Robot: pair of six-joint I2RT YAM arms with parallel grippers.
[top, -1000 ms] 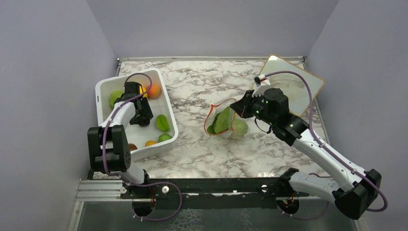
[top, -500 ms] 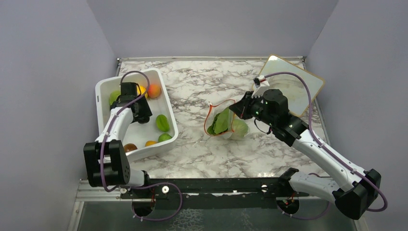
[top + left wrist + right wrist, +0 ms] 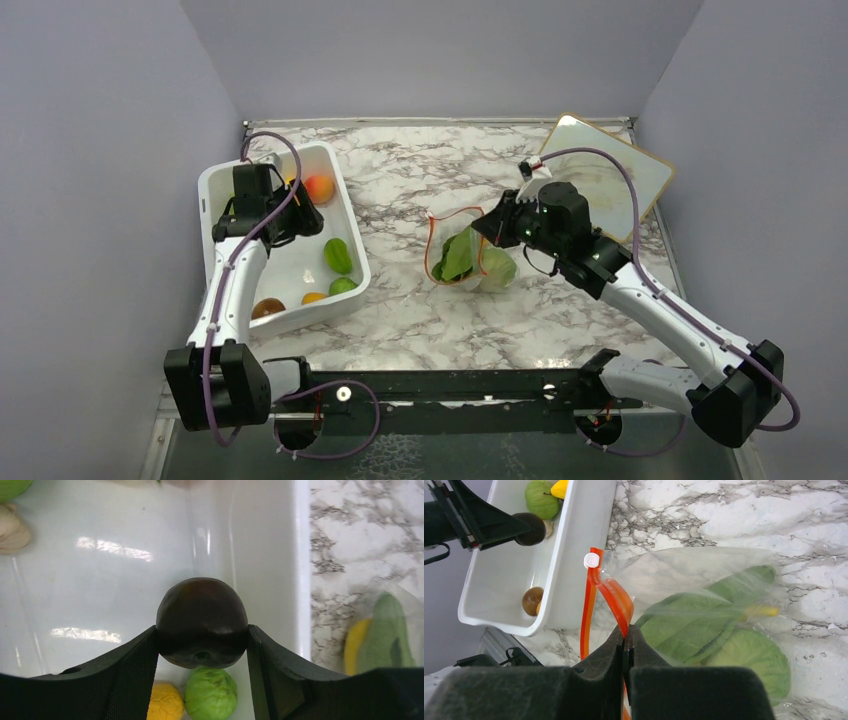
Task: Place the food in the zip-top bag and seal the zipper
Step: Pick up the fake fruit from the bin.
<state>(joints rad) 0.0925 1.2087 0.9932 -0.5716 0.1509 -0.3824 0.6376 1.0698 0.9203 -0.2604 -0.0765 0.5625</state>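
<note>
My left gripper point(image 3: 202, 632) is shut on a dark brown round fruit point(image 3: 202, 621) and holds it above the white tub's floor; it also shows in the top view point(image 3: 300, 217). The clear zip-top bag point(image 3: 470, 255) lies mid-table with green leafy food point(image 3: 696, 625) and a yellow piece inside. My right gripper point(image 3: 625, 636) is shut on the red-orange zipper point(image 3: 616, 595) and holds the mouth up and open toward the tub; it shows in the top view too point(image 3: 483, 228). A white slider tab point(image 3: 591, 560) sits on the strip.
The white tub point(image 3: 320, 306) at the left holds an orange fruit point(image 3: 320, 188), green fruits point(image 3: 338, 255), a small yellow-orange one point(image 3: 313, 297) and a brown one point(image 3: 267, 307). A shiny framed board point(image 3: 610, 180) leans at the back right. Walls enclose the table.
My left gripper has risen from the tub floor with the dark fruit, and it moved slightly toward the back. My right gripper shifted slightly left with the bag's mouth.
</note>
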